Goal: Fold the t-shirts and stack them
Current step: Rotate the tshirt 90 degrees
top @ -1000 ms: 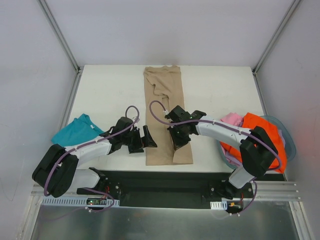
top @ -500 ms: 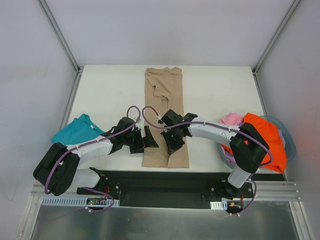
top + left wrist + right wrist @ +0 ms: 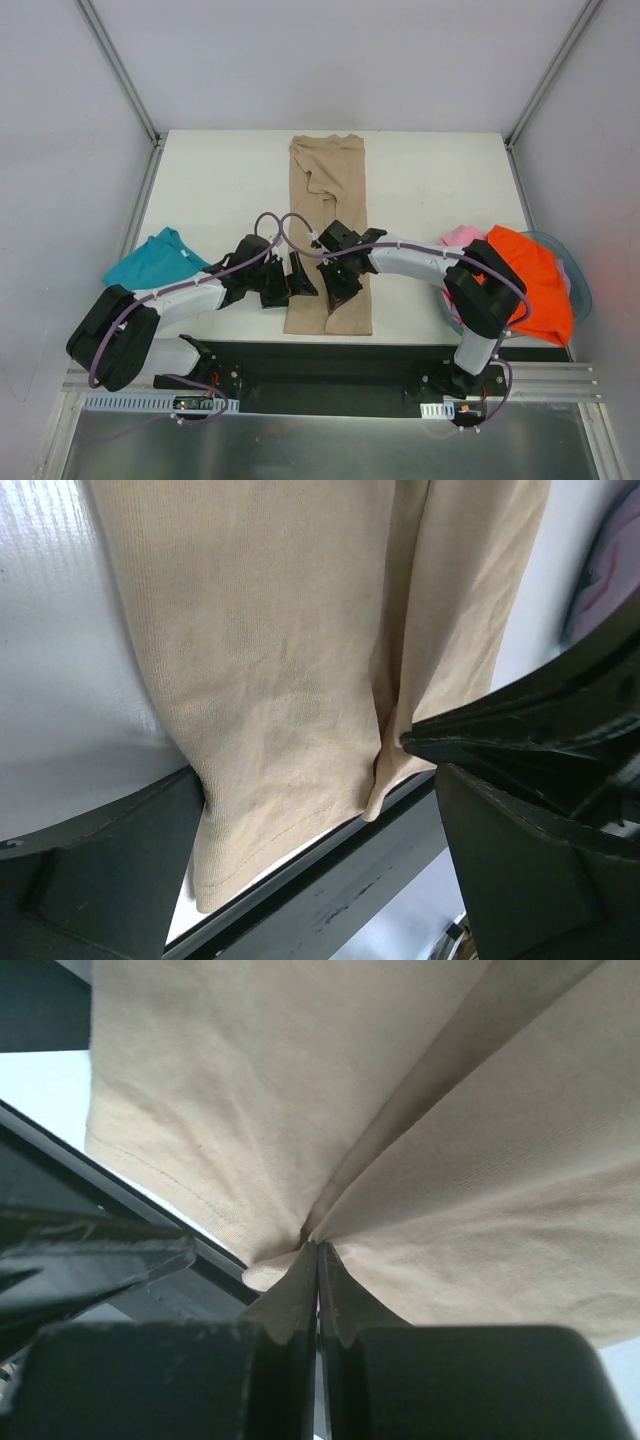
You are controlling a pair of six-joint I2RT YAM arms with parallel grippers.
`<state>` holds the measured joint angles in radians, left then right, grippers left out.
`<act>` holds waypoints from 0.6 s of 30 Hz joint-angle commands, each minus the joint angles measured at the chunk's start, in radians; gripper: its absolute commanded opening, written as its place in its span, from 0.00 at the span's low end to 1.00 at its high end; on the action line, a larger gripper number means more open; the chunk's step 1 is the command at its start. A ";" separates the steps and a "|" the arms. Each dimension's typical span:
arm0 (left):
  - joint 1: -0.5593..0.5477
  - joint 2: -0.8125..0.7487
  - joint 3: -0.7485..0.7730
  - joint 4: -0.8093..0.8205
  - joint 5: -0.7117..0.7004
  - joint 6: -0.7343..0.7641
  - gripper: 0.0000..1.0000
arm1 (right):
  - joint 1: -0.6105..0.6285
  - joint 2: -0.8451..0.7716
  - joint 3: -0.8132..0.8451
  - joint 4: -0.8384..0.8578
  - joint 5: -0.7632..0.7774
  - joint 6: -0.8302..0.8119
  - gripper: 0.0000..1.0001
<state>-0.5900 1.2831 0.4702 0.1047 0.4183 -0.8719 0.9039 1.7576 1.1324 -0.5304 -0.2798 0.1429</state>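
Kim: Leftward went the near end of the tan shirt (image 3: 328, 215) over the last second, dragged by the right claw (image 3: 335, 290), which had closed in on the left claw (image 3: 303, 278). The far end hardly stirred.

Lee: Where did the shirt lie?

Kim: It ran down the middle of the tabletop (image 3: 220, 180) as a long, narrow strip. Its collar end was far from the bases and its hem reached the front edge.

Lee: And the claws?

Kim: The right one was pinched shut on a small gather of cloth near the hem, with creases fanning out from its tips. The left one stood wide open and empty, just beside the hem's left side.

Lee: How would you say it would handle?

Kim: I judged it light, soft and limp, a thin knit with no stiffness at all. It bunched at the pinch, so a single hold would likely rope it up instead of carrying it flat. The layers might also slide apart.

Lee: So where should it be taken?

Kim: At the two hem corners, I'd say, one per claw, biting through every layer.

Lee: What about the rest?

Kim: The teal shirt (image 3: 150, 262) sat at the left edge. The orange shirt (image 3: 525, 285) and pink shirt (image 3: 462, 238) were heaped at the basket (image 3: 578, 275) on the right, well apart from the claws.
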 commanded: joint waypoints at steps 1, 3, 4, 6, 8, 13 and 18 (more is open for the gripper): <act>-0.010 0.007 -0.012 -0.022 -0.010 0.013 0.99 | 0.010 0.025 0.006 0.004 -0.029 0.011 0.01; -0.010 0.009 -0.013 -0.023 -0.007 0.013 0.99 | 0.012 0.036 0.009 0.001 -0.033 0.012 0.06; -0.010 0.005 -0.013 -0.023 -0.006 0.011 0.99 | 0.012 0.037 0.009 0.000 -0.033 0.012 0.11; -0.010 -0.002 -0.016 -0.031 -0.007 0.010 0.99 | 0.012 0.022 0.009 0.003 -0.036 0.012 0.27; -0.010 -0.021 -0.016 -0.049 -0.019 0.010 0.99 | 0.012 -0.015 0.009 0.003 -0.045 0.008 0.48; -0.010 -0.096 -0.013 -0.100 -0.073 0.016 0.99 | 0.013 -0.116 0.021 -0.026 -0.065 -0.035 0.99; -0.010 -0.156 -0.030 -0.171 -0.101 0.007 0.99 | 0.013 -0.289 -0.016 -0.045 -0.001 -0.060 0.97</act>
<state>-0.5903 1.1831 0.4595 0.0006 0.3603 -0.8711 0.9112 1.6337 1.1313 -0.5423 -0.3214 0.1150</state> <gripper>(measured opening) 0.993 0.965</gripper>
